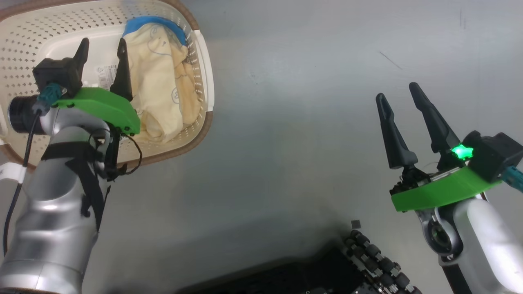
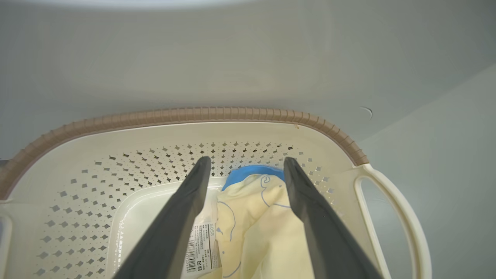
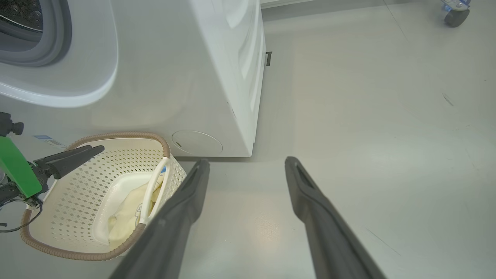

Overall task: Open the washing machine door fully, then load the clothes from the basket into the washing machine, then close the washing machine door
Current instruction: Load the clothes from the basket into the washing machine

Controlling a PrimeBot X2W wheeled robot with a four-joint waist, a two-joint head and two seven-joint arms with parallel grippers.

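Note:
The cream-white perforated basket [image 1: 200,61] with a brown rim stands on the floor at the upper left. A cream-yellow garment with blue trim, the clothes [image 1: 163,81], lies against its right side. My left gripper [image 1: 103,44] hangs open over the basket, pointing into it. In the left wrist view the clothes [image 2: 263,217] and the base label lie below its spread fingers [image 2: 193,186]. My right gripper [image 1: 397,93] is open over bare floor at the right, holding nothing. The right wrist view shows the washing machine [image 3: 174,77] right behind the basket [image 3: 77,186]. Its grey gasket is at the top left. The door is out of view.
The robot's dark base with black rollers [image 1: 367,261] sits at the bottom centre of the head view. Grey floor [image 3: 368,116] stretches to the right of the washer. A caster wheel [image 3: 455,11] stands far off at the top right.

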